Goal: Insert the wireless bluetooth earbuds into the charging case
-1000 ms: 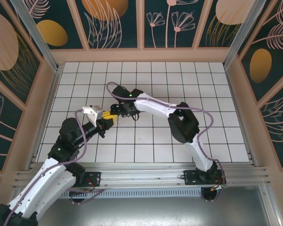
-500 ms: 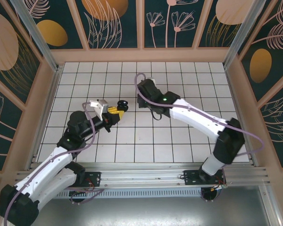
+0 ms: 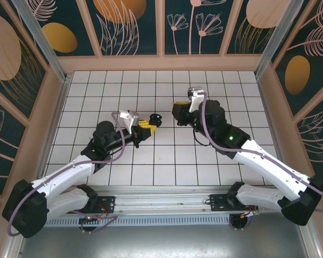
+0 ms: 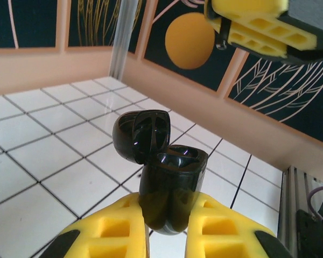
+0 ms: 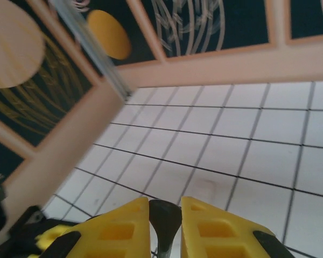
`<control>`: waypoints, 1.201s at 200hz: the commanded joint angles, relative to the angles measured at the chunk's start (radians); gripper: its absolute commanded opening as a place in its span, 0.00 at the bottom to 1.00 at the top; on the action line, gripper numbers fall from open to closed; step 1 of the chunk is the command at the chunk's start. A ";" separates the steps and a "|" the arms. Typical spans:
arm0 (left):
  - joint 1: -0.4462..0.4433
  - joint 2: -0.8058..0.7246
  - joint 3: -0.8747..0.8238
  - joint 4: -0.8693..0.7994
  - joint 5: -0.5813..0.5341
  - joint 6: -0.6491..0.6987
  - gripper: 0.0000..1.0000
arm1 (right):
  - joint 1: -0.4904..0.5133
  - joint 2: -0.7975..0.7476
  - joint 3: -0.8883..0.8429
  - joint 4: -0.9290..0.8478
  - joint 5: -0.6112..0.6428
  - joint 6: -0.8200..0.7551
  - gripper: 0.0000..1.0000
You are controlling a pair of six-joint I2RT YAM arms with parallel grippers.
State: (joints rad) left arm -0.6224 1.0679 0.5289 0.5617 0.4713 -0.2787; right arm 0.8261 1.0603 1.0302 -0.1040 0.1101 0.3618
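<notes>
You are at the insertion step, with both parts held in the air and not yet joined. Your left gripper (image 3: 146, 127) is nearly closed, its yellow fingers clamped on the lower body of the case (image 3: 155, 119). The case is glossy black here, and its lid (image 4: 142, 134) is hinged open and tipped back. In the top view, with 12 o'clock at the far wall, the case hangs over the table (image 3: 231, 86) just to the 9 o'clock side of centre.

Your right gripper (image 3: 177, 114) sits at 3 o'clock of the case, near it but apart, with a bare gap between the 2. Its fingers are almost together and pinch a small dark piece, which I judge to be 1 earbud (image 5: 165, 214). It is too small and too hidden to tell which way it points. The left wrist view shows the right gripper (image 4: 258, 29) up at 1 o'clock of the open case.

The wells inside the case are dark, so you cannot tell whether the other earbud is seated already.

Next move, as I judge it: bring the right gripper toward 9 o'clock until the earbud is over an open well, match its angle to the well, lower it in, and only then open the fingers. Hold the left arm steady. The main risks are clipping the lid or dropping the earbud beside the well.
</notes>
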 commanded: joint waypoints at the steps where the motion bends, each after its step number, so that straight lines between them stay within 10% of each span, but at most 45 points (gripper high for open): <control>1: -0.019 0.023 0.039 0.128 0.017 0.019 0.01 | -0.004 -0.042 -0.050 0.168 -0.137 -0.052 0.17; 92: -0.054 0.022 0.013 0.235 0.035 0.078 0.03 | 0.004 -0.035 -0.109 0.354 -0.363 -0.111 0.17; 240: -0.053 -0.029 0.011 0.190 0.014 0.067 0.02 | 0.108 0.066 -0.015 0.199 -0.226 -0.261 0.15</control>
State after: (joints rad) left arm -0.6697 1.0534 0.5396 0.7265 0.4812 -0.2176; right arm 0.9176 1.1099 0.9775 0.1238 -0.1375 0.1337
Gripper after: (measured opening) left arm 0.151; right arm 0.155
